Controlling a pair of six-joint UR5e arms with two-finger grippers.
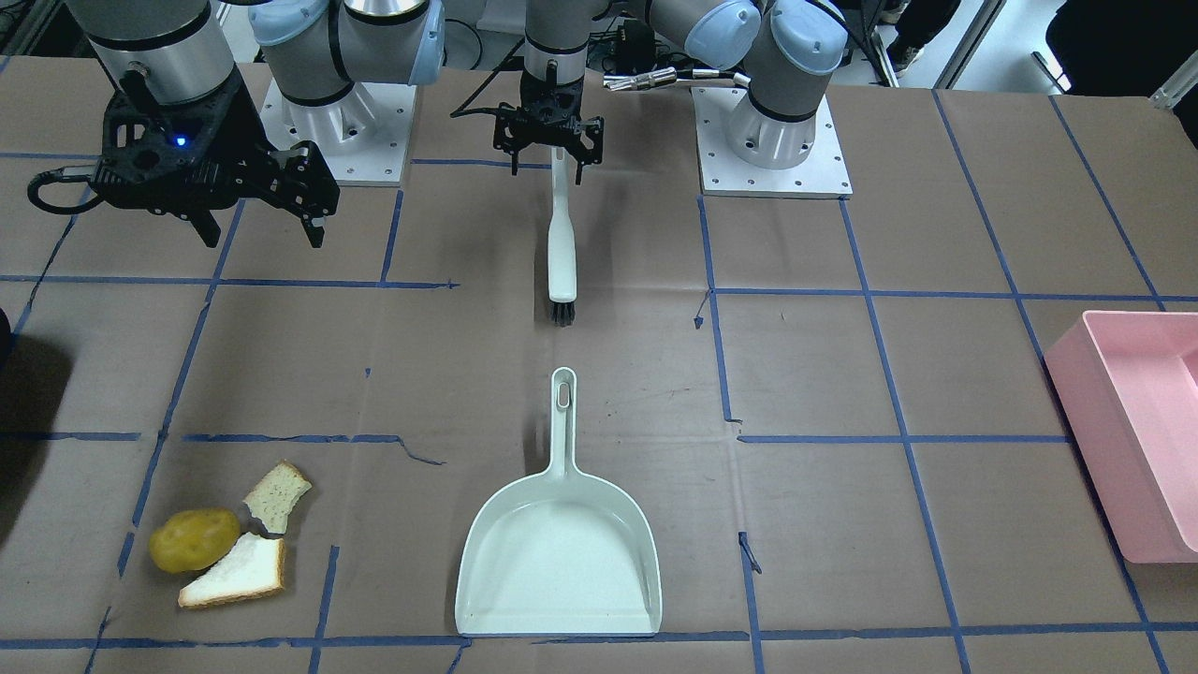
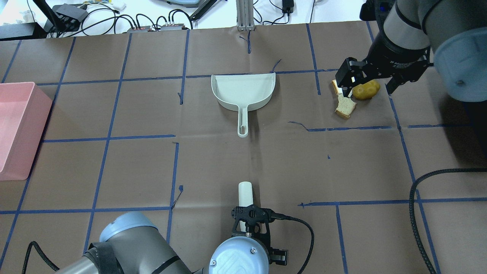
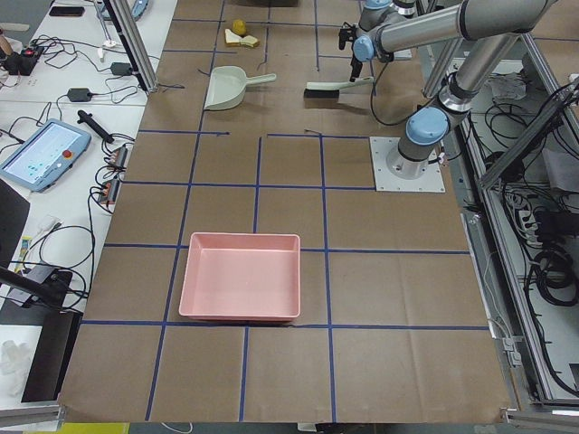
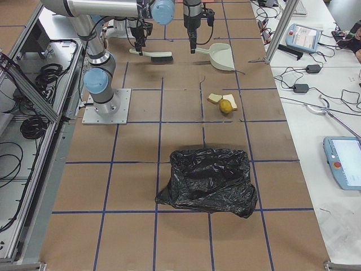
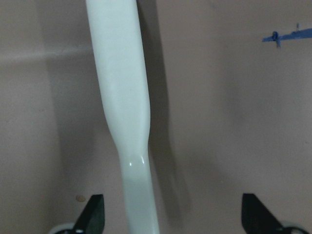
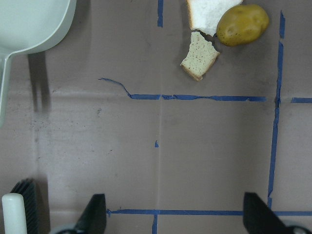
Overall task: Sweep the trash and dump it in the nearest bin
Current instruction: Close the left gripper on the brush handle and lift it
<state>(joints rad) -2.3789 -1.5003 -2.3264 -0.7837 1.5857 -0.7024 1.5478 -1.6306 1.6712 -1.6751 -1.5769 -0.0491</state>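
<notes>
The trash is a yellow-brown potato [image 1: 194, 540] and two bread pieces [image 1: 239, 573] [image 1: 276, 494], lying together on the table. In the right wrist view the potato [image 6: 242, 24] and bread [image 6: 200, 56] are at the top. My right gripper [image 1: 262, 234] hangs open and empty, high above the table. A white brush [image 1: 562, 243] lies flat with its black bristles [image 1: 562, 312] toward the pale green dustpan [image 1: 557, 552]. My left gripper [image 1: 547, 170] is open, its fingers hovering above the brush handle [image 5: 122, 97] without touching it.
A pink bin [image 1: 1132, 431] sits at the table's end on my left. A black bag-lined bin [image 4: 206, 180] sits at the end on my right, close to the trash. A black cable [image 2: 414, 198] loops over the table on my right.
</notes>
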